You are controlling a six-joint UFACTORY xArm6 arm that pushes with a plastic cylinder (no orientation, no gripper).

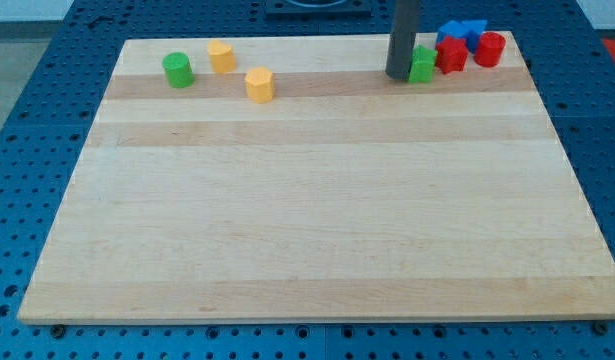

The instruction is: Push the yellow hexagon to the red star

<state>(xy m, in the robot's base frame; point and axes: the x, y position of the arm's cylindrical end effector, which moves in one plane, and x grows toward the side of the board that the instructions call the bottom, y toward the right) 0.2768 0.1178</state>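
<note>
Blue perforated table [47, 110] under wooden board [317, 210]

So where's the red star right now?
The red star sits near the board's top right, between the green block and red cylinder.

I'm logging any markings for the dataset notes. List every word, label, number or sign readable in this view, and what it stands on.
None: no readable text anywhere. The wooden board, the blue perforated table, the coloured blocks, such as the green cylinder and the yellow hexagon, and my tip all show plain, unmarked surfaces.
</note>
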